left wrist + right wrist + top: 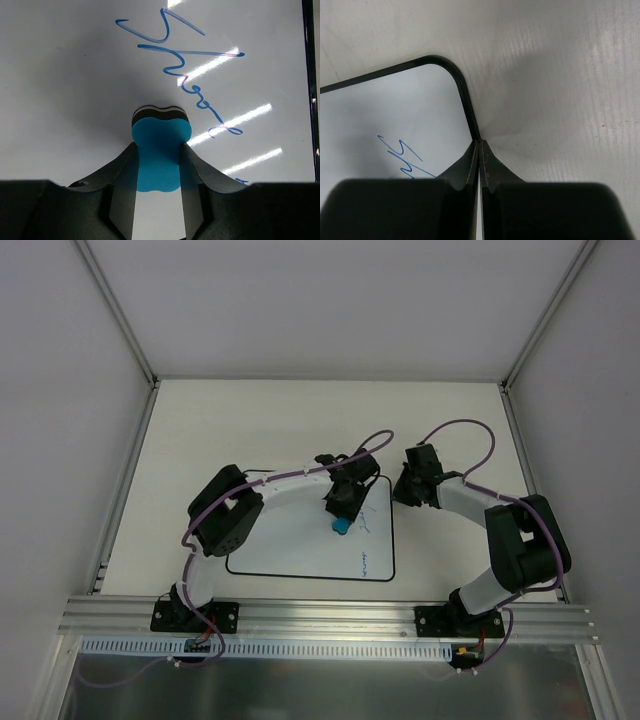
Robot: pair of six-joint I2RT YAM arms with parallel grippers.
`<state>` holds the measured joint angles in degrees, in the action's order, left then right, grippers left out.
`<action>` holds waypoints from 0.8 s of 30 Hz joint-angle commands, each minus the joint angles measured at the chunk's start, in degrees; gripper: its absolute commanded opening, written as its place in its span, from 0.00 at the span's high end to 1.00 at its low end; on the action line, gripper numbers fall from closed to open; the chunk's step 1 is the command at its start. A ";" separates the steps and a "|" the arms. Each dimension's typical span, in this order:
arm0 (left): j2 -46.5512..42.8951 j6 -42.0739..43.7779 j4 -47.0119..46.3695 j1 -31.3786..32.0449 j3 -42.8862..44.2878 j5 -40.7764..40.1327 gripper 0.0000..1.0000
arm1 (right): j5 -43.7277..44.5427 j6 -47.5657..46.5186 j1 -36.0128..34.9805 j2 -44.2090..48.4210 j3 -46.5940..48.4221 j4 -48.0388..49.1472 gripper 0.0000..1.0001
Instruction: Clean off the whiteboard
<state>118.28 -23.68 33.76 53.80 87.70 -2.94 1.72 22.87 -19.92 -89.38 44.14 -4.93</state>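
Table (250,420) was the biggest thing in the top view, with the whiteboard (300,552) lying flat on it toward 6 o'clock, just ahead of the arm bases. The board's left half showed no ink. Blue handwriting (372,515) sat at the board's 3 o'clock side, and a second scribble (367,562) lay near its 5 o'clock corner. The left gripper (340,508) hung over the board's upper middle, and in the left wrist view it (159,165) was pinching the blue eraser (160,131) at the waist, dark felt end forward, over the whiteboard (75,75). A shadow hugged the eraser, so it was on the surface or barely off; I can't confirm contact. The handwriting (192,65) ran from the eraser's 12 o'clock round to its 3 o'clock, close to it but not under it, strokes crisp with no smears. The right gripper (410,485) was at the board's 2 o'clock corner. In the right wrist view it (479,145) had its fingers pressed together, nothing between them, tip at the black border (462,85) just below the rounded corner of the whiteboard (385,110). It looked like bracing, but I can't tell whether it was touching. My read on progress: early. Eraser picked up and positioned, no visible ink removed, both marks left to wipe.
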 commanded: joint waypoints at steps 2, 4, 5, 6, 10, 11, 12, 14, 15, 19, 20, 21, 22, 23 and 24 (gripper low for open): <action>-1.03 -2.95 5.26 -4.91 -5.25 0.75 1.00 | 2.41 -1.16 -0.20 0.88 -0.02 -3.51 1.00; -2.35 -3.21 5.18 -7.03 -6.31 0.13 1.00 | 2.59 -1.25 -0.20 1.05 -0.11 -3.68 1.00; -2.61 -3.21 5.18 -8.78 -6.49 -0.31 1.00 | 2.68 -1.25 -0.20 1.14 -0.02 -3.60 1.00; -3.05 -3.13 5.18 -9.58 -6.58 -0.57 1.00 | 2.68 -1.25 -0.20 0.97 -0.02 -3.68 1.00; -2.62 -2.77 5.26 -10.91 -4.30 -1.02 1.00 | 2.76 -1.25 -0.12 0.97 0.16 -3.77 1.00; -2.35 -2.95 5.27 -10.91 -3.68 -0.93 1.00 | 2.85 -1.34 -0.20 0.97 0.16 -3.69 1.00; -1.66 -3.21 5.27 -10.91 -3.07 -0.67 1.00 | 2.85 -1.43 -0.20 1.05 0.16 -3.68 1.00; -0.86 -4.09 5.27 -10.82 -1.14 0.91 1.00 | 3.21 -1.51 -0.12 1.14 0.16 -3.95 1.00; -0.07 -4.44 5.27 -10.74 -0.69 1.44 1.00 | 3.21 -1.60 -0.20 1.23 0.16 -3.95 1.00; 1.69 -6.02 5.18 -9.07 2.03 2.24 1.00 | 3.64 -1.87 -0.12 1.41 0.33 -3.95 1.00; 2.04 -6.37 5.18 -8.19 2.47 2.50 1.00 | 3.65 -1.87 -0.12 1.23 0.33 -4.12 0.99; 2.48 -6.64 5.18 -7.92 2.65 2.67 1.00 | 3.65 -1.87 -0.12 1.23 0.33 -4.04 1.00; 2.66 -7.08 5.26 -7.66 3.00 2.76 1.00 | 3.65 -1.87 -0.20 1.23 0.42 -4.04 1.00; 2.75 -7.17 5.18 -7.40 3.18 2.76 1.00 | 3.65 -1.87 -0.12 1.32 0.33 -4.04 1.00; 2.75 -7.34 5.18 -7.31 3.26 2.76 1.00 | 3.65 -1.95 -0.20 1.40 0.33 -4.04 1.00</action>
<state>119.07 -28.71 37.82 45.08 89.86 -1.69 2.48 22.24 -19.92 -89.01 44.14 -5.54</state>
